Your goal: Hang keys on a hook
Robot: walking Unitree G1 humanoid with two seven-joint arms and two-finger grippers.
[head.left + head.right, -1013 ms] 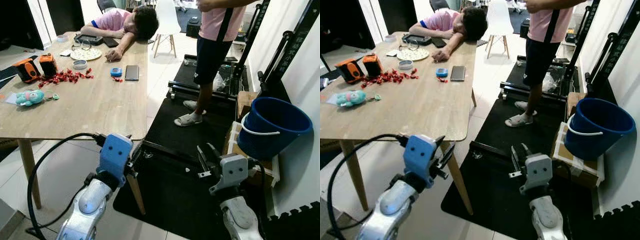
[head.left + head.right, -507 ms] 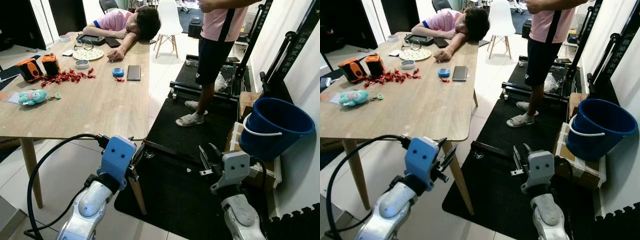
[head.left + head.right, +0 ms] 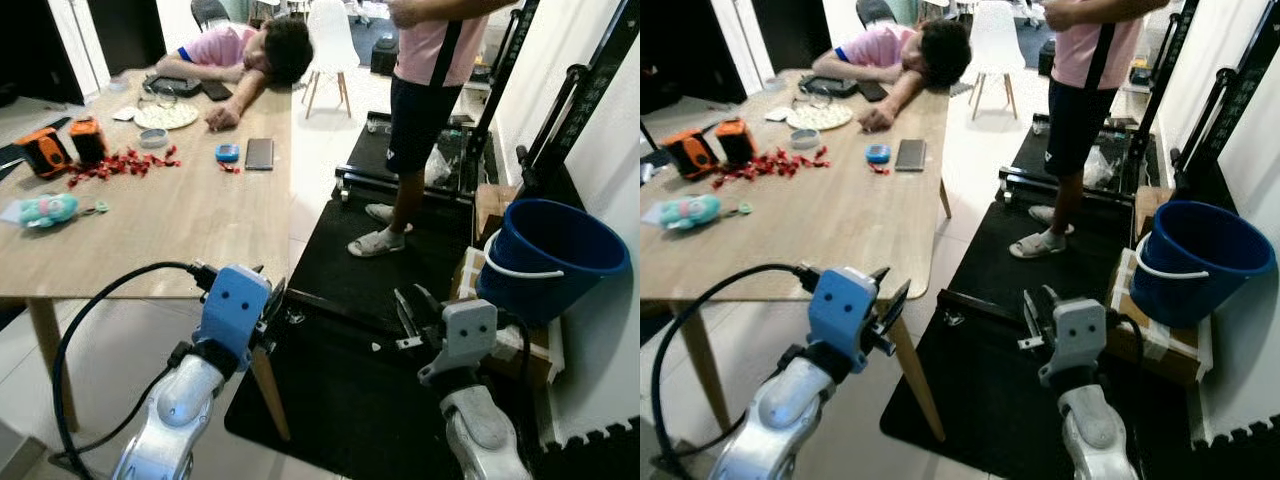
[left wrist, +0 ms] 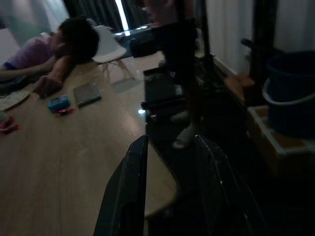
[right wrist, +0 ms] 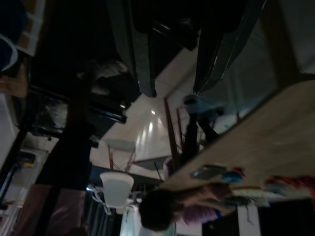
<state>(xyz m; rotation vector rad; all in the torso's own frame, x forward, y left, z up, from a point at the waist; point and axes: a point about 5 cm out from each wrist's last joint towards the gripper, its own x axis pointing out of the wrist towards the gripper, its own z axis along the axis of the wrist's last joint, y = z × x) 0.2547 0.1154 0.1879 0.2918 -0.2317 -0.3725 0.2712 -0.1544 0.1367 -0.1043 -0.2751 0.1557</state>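
I see a wooden table (image 3: 190,215) on my left, standing on pale floor tiles (image 3: 320,140). A black mat (image 3: 360,390) covers the floor to its right. A white wall (image 3: 610,150) runs along the right side, and a white chair (image 3: 328,40) stands beyond the table.

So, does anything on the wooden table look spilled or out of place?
Yes. Small red pieces lie scattered loose across the wooden table, beside two orange devices. Also, a person slumps with head and arm resting on the far end.

Keys (image 3: 99,207), perhaps, flat on table (image 3: 205,225)
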